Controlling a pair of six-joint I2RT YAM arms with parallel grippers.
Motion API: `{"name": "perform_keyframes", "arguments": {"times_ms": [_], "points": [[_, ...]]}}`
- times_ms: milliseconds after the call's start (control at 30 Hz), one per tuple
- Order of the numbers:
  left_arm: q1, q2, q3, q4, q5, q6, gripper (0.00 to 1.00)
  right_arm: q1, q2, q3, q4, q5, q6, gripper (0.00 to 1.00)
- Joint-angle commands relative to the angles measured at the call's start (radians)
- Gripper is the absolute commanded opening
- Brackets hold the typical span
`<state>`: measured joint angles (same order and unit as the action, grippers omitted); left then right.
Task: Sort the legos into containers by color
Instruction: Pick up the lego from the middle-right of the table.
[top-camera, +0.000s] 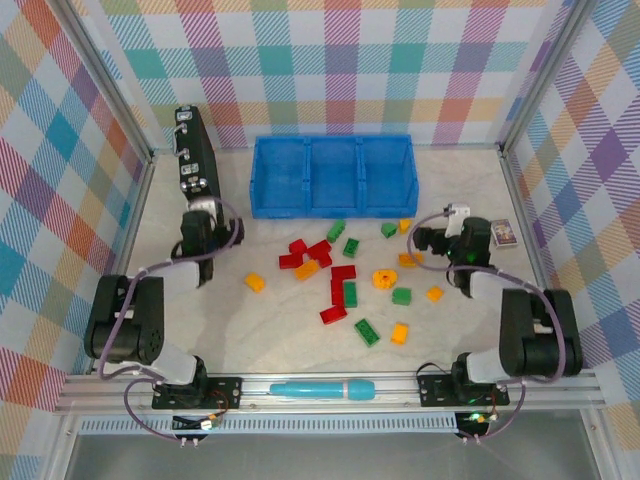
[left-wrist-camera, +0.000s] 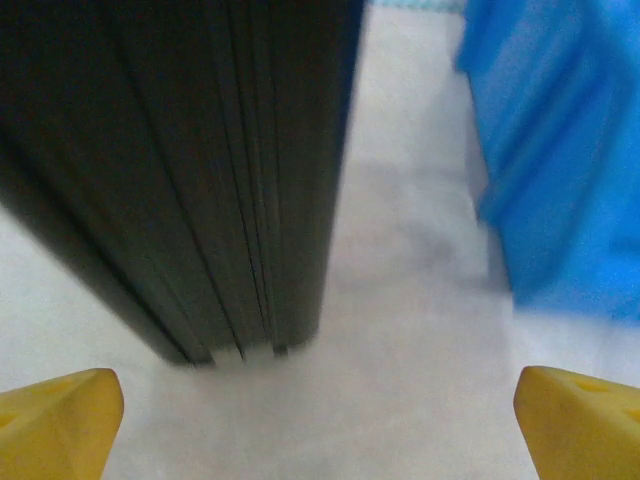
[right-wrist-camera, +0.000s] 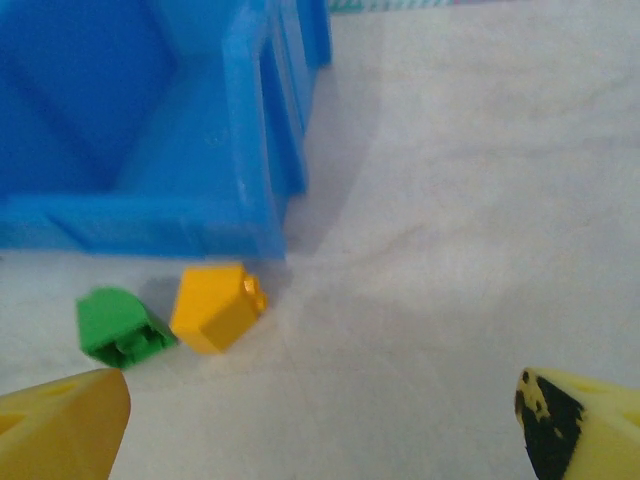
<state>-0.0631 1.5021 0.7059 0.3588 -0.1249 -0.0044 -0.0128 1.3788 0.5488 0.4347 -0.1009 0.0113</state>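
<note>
Beyond the released right claw (right-wrist-camera: 320, 425), leftward, yellow lego (right-wrist-camera: 215, 307) beside green lego (right-wrist-camera: 118, 325)

The table (top-camera: 290, 340) bears a case (left-wrist-camera: 180, 170) ahead of the left gripper (left-wrist-camera: 320, 440), tray (right-wrist-camera: 150, 130) and legos (right-wrist-camera: 215, 305) ahead-left of the right gripper (right-wrist-camera: 320, 430).

About seven red legos (top-camera: 343, 272), six green legos (top-camera: 367, 332), seven yellow-orange legos (top-camera: 400, 333), three blue containers (top-camera: 332, 206)

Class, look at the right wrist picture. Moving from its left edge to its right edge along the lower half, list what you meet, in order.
Yellow fingertip → green brick → yellow-orange brick → second fingertip, yellow with a black mark.
</note>
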Motion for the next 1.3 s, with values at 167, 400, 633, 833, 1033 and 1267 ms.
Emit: {"name": "perform_keyframes", "arguments": {"times_ms": [167,400,633,833,1033,1267], "points": [[-0.057,-0.045,0.508,-0.715,-0.005,-0.04,1.0,0.002,0.005,0.339,-0.659,-0.077,0.168,0.99],[-0.115,-0.098,0.667,-0.908,0.071,0.029,1.0,0.001,0.094,0.373,-0.75,-0.137,0.347,0.93],[-0.131,-0.224,0.68,-0.962,0.119,0.039,1.0,0.001,0.181,0.378,-0.663,-0.159,0.427,0.89],[-0.139,-0.306,0.713,-1.028,0.179,0.044,1.0,0.017,0.305,0.44,-0.644,-0.158,0.438,0.85],[-0.144,-0.372,0.751,-1.107,0.185,0.08,1.0,0.052,0.394,0.531,-0.646,-0.125,0.428,0.83],[-0.146,-0.403,0.762,-1.153,0.172,0.102,1.0,0.114,0.516,0.681,-0.734,-0.044,0.405,0.82]]}}
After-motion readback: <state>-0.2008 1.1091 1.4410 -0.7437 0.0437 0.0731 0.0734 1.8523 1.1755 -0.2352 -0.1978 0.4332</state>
